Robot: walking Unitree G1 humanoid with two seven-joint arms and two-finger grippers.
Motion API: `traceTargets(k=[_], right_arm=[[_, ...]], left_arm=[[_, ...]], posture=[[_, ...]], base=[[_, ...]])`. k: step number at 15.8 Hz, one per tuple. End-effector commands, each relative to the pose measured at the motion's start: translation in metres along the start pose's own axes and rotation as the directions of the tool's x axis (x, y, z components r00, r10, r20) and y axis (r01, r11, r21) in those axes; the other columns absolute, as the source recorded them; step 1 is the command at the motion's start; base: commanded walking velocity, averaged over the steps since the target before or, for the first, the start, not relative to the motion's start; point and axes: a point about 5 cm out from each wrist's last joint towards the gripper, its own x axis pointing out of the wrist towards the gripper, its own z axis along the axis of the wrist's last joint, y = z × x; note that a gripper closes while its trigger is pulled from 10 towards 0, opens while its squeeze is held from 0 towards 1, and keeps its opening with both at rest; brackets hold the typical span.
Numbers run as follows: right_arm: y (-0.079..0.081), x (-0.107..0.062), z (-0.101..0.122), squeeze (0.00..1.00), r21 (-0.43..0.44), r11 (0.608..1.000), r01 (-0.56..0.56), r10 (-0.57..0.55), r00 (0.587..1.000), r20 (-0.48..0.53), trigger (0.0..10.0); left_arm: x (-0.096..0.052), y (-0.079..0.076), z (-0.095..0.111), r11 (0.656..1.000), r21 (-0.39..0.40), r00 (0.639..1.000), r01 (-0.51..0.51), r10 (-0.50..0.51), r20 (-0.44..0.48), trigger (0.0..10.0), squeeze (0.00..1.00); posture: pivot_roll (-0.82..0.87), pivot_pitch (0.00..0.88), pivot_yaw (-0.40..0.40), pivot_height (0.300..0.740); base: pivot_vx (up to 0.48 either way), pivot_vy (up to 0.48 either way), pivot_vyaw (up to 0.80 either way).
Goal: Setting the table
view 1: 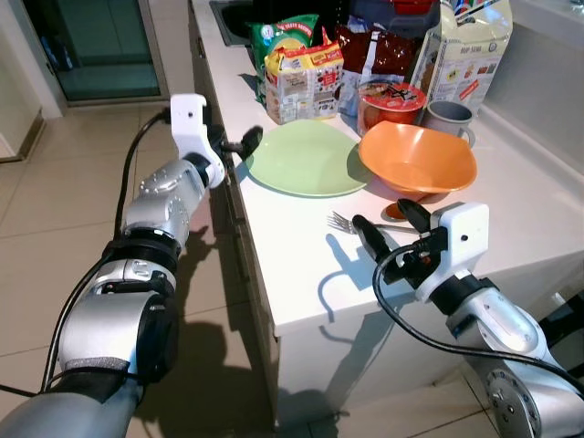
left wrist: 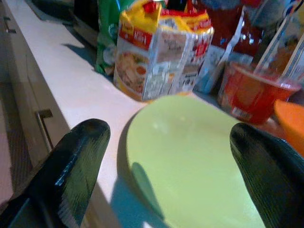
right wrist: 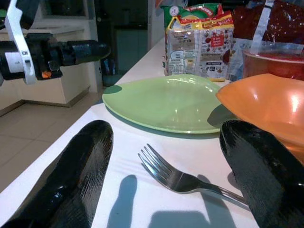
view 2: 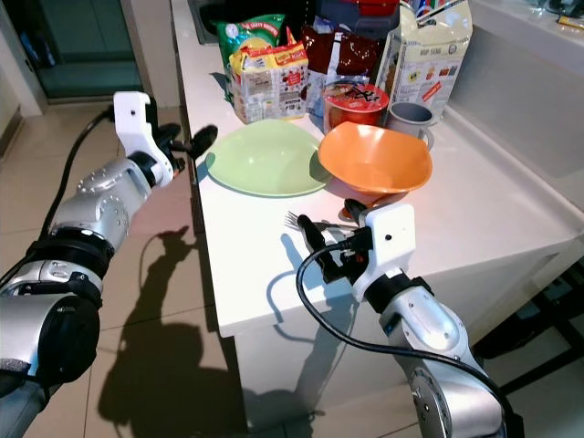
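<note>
A light green plate (view 1: 306, 157) lies on the white counter (view 1: 301, 274), close to its left edge. My left gripper (view 1: 239, 143) hovers open at the plate's left rim, and the left wrist view has the plate (left wrist: 190, 161) between its two fingers. An orange bowl (view 1: 418, 160) sits to the right of the plate and touches it. In front of the bowl lies a metal fork (view 1: 342, 223), tines pointing left. My right gripper (view 1: 381, 214) is open low over the fork (right wrist: 175, 176), one finger on each side of it, and hides part of the handle.
Behind the plate stand noodle packs (view 1: 303, 78), a red noodle cup (view 1: 391, 100), a grey mug (view 1: 449, 117), a dark red bag (view 1: 374, 50) and a carton (view 1: 465, 50). A sink (view 1: 233, 14) is at the far end. Tiled floor (view 1: 55, 210) lies left of the counter.
</note>
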Motion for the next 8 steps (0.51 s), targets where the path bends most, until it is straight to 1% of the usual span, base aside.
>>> traceTargets(k=[1, 4, 6, 8], right_arm=[[-0.005, -0.001, 0.004, 0.00, -0.004, 1.000, 0.017, -0.017, 1.000, 0.002, 10.0], [-0.009, -0.002, 0.008, 0.00, -0.009, 0.999, 0.044, -0.044, 0.999, 0.005, 10.0], [-0.010, -0.001, 0.010, 0.00, -0.014, 0.998, 0.058, -0.058, 0.998, 0.006, 10.0], [-0.007, -0.001, 0.009, 0.00, -0.019, 0.998, 0.055, -0.056, 0.998, -0.015, 10.0]], left_arm=[[0.003, -0.004, 0.002, 0.998, 0.053, 1.000, 0.018, -0.017, -0.013, 10.0, 0.00], [0.006, -0.008, 0.000, 0.992, 0.122, 0.999, 0.030, -0.028, -0.018, 10.0, 0.00], [0.008, -0.013, 0.000, 0.991, 0.120, 0.998, 0.060, -0.058, -0.016, 10.0, 0.00], [0.009, -0.015, -0.007, 0.991, 0.113, 0.997, 0.067, -0.063, -0.043, 10.0, 0.00]], posture=[[-0.11, 0.000, -0.039, 0.740], [-0.11, 0.006, -0.037, 0.740], [-0.11, 0.015, -0.031, 0.740], [-0.12, 0.020, -0.019, 0.740]], base=[[0.000, 0.000, 0.00], [0.000, 0.000, 0.00], [0.000, 0.000, 0.00], [0.000, 0.000, 0.00]])
